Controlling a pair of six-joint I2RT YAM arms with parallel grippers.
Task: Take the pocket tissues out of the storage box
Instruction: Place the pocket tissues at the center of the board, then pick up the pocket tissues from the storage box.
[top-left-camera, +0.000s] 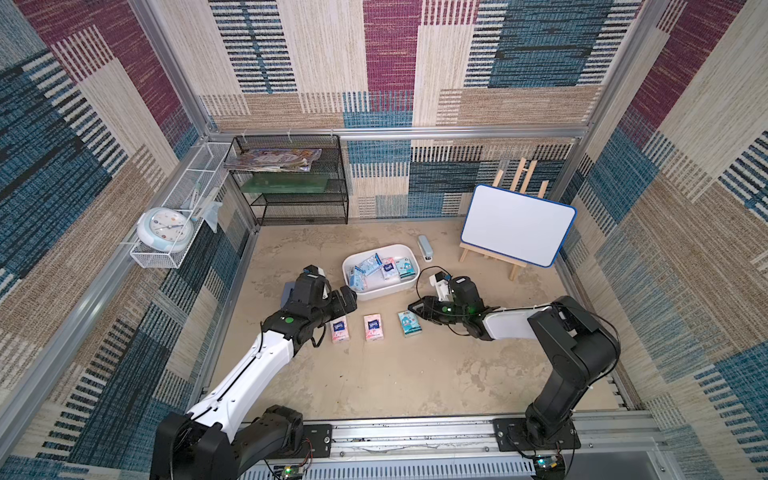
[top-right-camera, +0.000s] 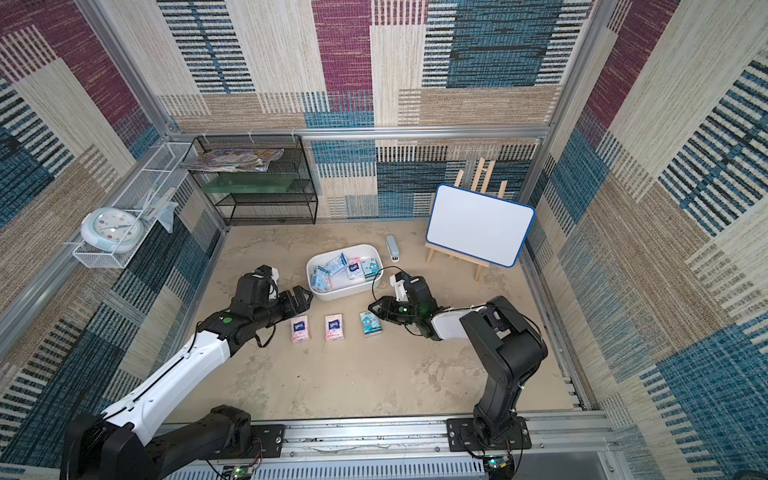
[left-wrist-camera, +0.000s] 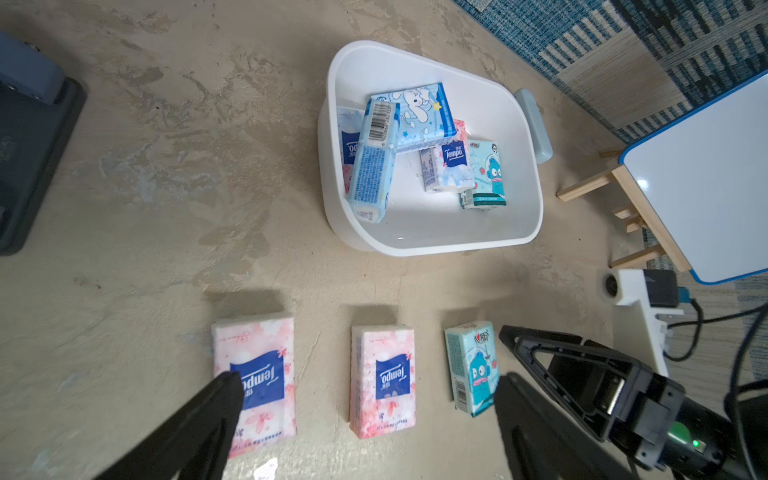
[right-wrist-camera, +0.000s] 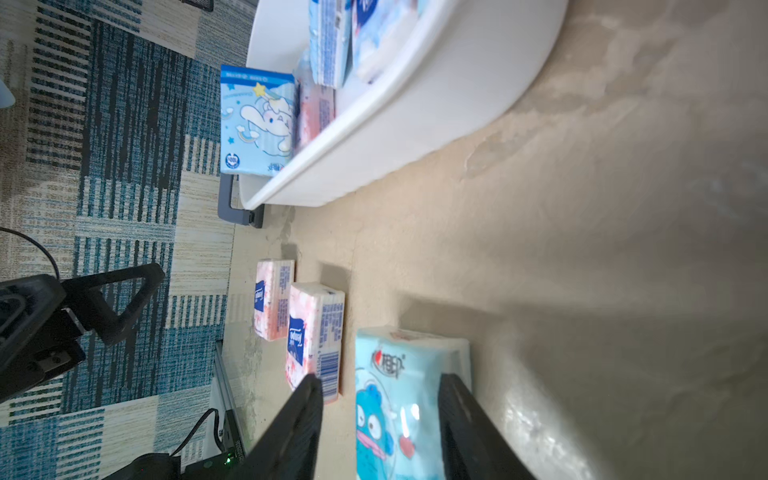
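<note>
Right wrist view: right gripper (right-wrist-camera: 379, 380) parted astride teal pkt (right-wrist-camera: 399, 415) on table (right-wrist-camera: 582, 249), 1 of 3 out; left gripper (left-wrist-camera: 370, 380) wide open.

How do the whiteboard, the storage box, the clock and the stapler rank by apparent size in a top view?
Largest to smallest, in a top view:
1. whiteboard
2. storage box
3. clock; it sits up on the side wall, likely nearer the camera, so it may look bigger than it is
4. stapler

Storage box (top-left-camera: 382, 294) open above; stapler (top-left-camera: 424, 248) behind, packet row (top-left-camera: 372, 327) in front.
</note>
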